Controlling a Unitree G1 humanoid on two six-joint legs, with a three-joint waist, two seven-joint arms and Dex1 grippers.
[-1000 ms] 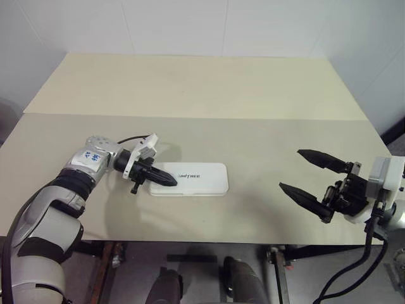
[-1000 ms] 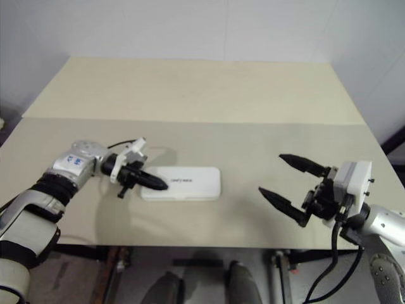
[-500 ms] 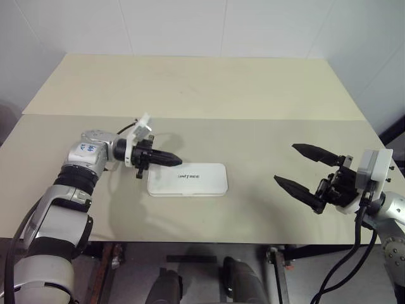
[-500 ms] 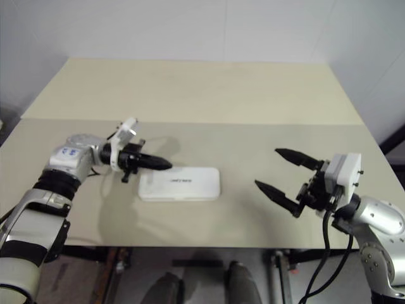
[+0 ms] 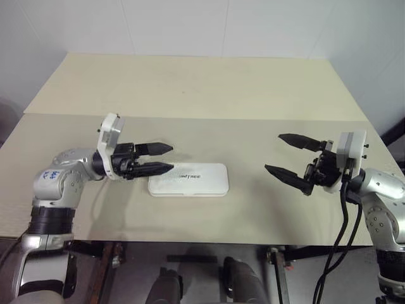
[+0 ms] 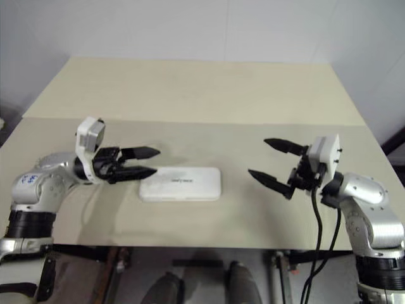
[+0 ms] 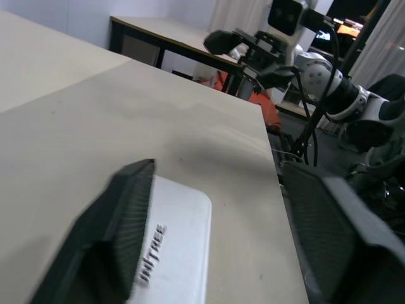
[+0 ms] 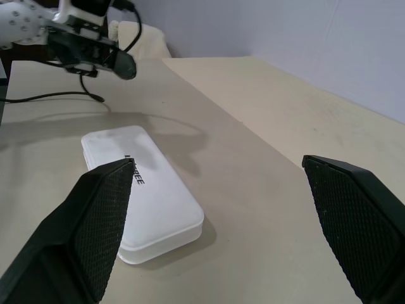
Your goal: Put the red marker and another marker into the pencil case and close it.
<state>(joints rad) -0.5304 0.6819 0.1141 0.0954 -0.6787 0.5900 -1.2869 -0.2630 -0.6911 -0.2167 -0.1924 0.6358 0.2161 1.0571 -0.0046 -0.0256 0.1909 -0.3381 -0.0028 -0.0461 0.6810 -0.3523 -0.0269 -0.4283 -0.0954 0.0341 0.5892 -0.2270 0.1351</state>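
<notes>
Pencil case (image 5: 188,179): lay shut at table centre, lid flat. My left gripper (image 5: 161,158), fingers spread, hovered at its nine o'clock; my right gripper (image 5: 282,154), spread wide and empty, at three o'clock. Best finish, I judged: withdraw level without nudging the lid.

This looks like a robotics lab or test room. A plain, pale beige rectangular desk (image 5: 202,88) stands against bare white panelled walls (image 5: 190,25), with little on it. The left wrist view shows a second similar table (image 7: 171,28) further back, pale curtains (image 7: 231,12), loose black cables (image 7: 316,120) and something orange (image 7: 266,107) on the floor, too blurred to identify.
</notes>
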